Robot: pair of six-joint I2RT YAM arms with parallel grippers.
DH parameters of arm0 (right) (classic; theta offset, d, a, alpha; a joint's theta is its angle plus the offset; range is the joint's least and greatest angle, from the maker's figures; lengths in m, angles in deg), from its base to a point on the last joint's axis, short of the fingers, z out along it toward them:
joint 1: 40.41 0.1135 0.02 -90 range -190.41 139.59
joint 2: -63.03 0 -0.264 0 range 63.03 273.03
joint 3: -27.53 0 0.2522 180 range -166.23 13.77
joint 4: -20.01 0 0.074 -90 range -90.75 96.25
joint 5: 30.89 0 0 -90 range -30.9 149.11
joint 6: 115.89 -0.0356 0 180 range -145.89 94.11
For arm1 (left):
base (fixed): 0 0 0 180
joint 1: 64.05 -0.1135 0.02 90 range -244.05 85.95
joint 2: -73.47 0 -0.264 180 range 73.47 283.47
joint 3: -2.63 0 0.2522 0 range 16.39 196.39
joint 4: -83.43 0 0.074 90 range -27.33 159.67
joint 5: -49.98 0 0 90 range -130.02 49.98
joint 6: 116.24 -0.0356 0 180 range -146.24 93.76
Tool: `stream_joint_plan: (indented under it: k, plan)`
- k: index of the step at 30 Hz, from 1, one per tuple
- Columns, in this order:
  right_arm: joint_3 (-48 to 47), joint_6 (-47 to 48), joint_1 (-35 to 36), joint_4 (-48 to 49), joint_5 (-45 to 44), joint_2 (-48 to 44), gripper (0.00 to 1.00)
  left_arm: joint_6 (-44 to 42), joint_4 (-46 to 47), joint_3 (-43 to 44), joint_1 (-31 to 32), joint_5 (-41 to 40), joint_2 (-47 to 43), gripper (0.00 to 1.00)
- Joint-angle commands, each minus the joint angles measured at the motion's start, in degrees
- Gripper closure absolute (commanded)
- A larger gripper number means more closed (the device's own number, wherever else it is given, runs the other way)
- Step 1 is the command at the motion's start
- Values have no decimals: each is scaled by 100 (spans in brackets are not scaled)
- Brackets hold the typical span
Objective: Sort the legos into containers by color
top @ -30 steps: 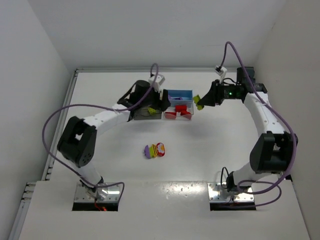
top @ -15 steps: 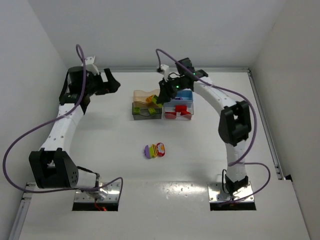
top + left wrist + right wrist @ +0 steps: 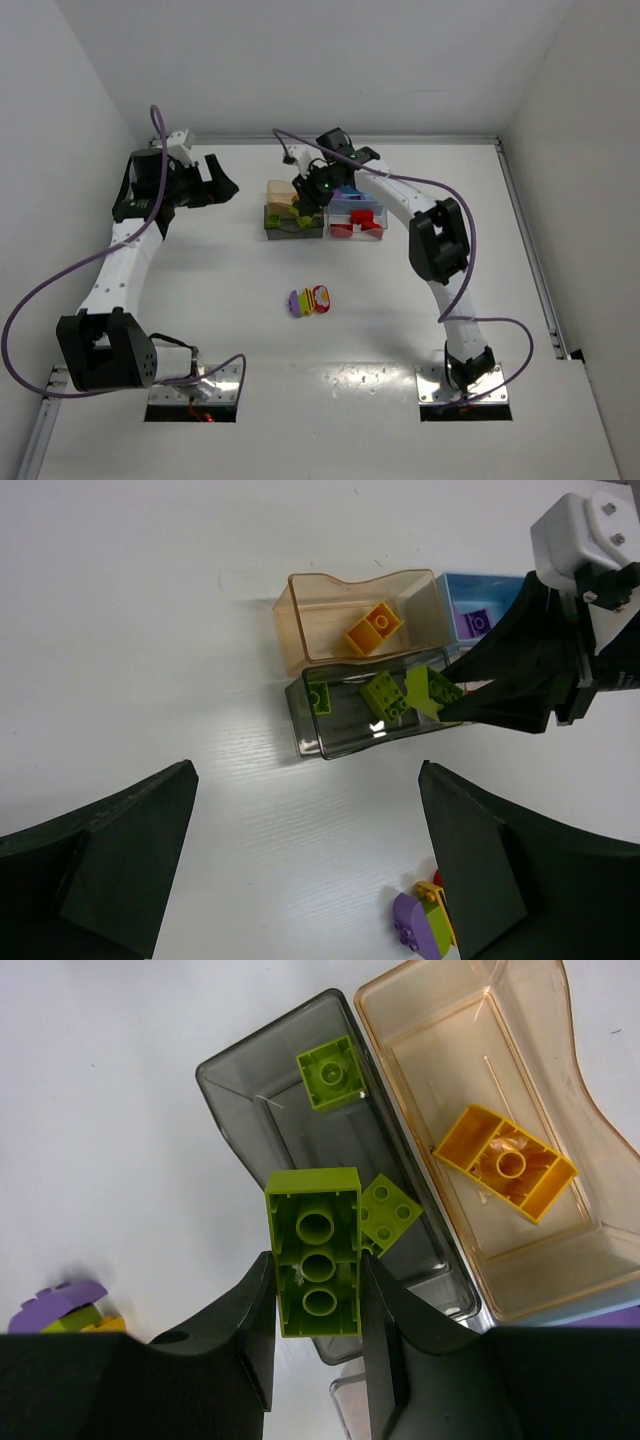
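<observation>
Legos left loose (image 3: 309, 301): 1 small cluster in purple, yellow and red on the table (image 3: 400, 300), nearer the arm bases than any bin and about midway between the 2 arms.
Right gripper (image 3: 316, 1290): clamped on a green brick (image 3: 315, 1250), 1 finger on each long side, hollow underside toward the wrist camera.
Dark grey bin (image 3: 262, 1120): directly below the held brick, with 2 green bricks (image 3: 331, 1073) already inside.
Key relation: the brick hangs over the grey bin's end next to the clear bin, its long axis skewed a little from the bin's long walls. In the wrist view it overlaps 1 long wall, perhaps only by parallax, since its height above the rim is hard to read.
Next move, as a judgement: letting go should land it inside, and a small shift toward the bin's middle would be safer.
Clear bin (image 3: 384, 212): beside the grey one, holding red pieces (image 3: 357, 227).
Tan bin (image 3: 450, 1020): behind the grey one, holding 1 orange brick (image 3: 505, 1163).
Blue bin (image 3: 470, 585): behind the clear one, holding a purple piece (image 3: 478, 622).
Left gripper (image 3: 224, 175): jaws wide, holding nothing, well off to the left of the bins, so the right arm is the 1 placed for this drop.
</observation>
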Motion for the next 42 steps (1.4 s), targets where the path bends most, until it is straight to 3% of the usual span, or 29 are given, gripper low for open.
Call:
stream_joint_plan:
  k: [1, 5, 8, 10, 17, 21, 30, 36, 42]
  plan:
    - [-269, 263, 61, 45, -257, -39, 84, -10, 61, 4, -67, 146, -138, 0]
    - [-269, 316, 114, -8, -381, -39, 53, -140, 61, -48, -120, 435, -85, 0]
    - [-269, 255, 114, -8, -548, -153, 37, -622, 131, -127, 63, 550, -172, 0]
    - [-164, 115, 114, 45, -696, -460, 33, -905, 210, -311, 213, 550, -295, 0]
    - [968, -193, -245, 63, -601, -1997, 30, -2775, -79, -1015, 1381, 1165, -744, 0]
    - [1847, -326, -658, -96, -478, -3122, 30, -3226, -335, -1444, 2618, 736, -797, 3]
    - [4019, 166, -1634, -1088, -459, -5118, 25, -3481, -580, -1956, 4474, -556, -315, 6]
    - [4758, 290, -2048, -1282, -566, -5848, 25, -3675, -520, -1886, 5003, -1058, 318, 6]
    - [4758, 237, -2355, -1397, -451, -6016, 25, -3675, -204, -1754, 5057, -1181, 943, 6]
